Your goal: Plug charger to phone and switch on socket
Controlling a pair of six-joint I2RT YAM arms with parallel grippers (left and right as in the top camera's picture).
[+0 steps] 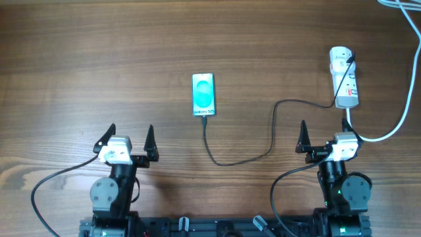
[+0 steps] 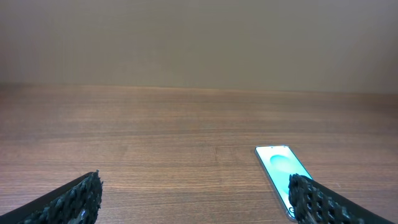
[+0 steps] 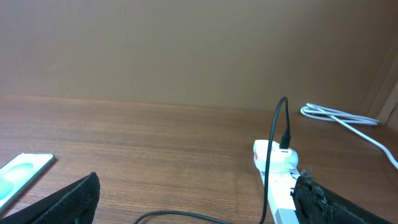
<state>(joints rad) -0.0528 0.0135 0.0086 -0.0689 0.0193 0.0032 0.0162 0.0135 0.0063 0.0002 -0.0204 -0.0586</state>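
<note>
The phone (image 1: 203, 95) lies flat mid-table, teal-green screen up. It also shows in the left wrist view (image 2: 278, 164) and at the left edge of the right wrist view (image 3: 18, 172). The thin black charger cable (image 1: 273, 135) runs from the phone's near end in a loop to the white socket strip (image 1: 344, 79) at the right, where its plug sits in a white adapter (image 3: 273, 155). My left gripper (image 1: 129, 139) is open and empty, left of and nearer than the phone. My right gripper (image 1: 325, 138) is open and empty, just in front of the socket.
A thick white cord (image 1: 400, 125) curves from the socket's near end along the right edge to the far right corner, and shows in the right wrist view (image 3: 348, 121). A brown wall stands behind the wooden table (image 1: 99, 66).
</note>
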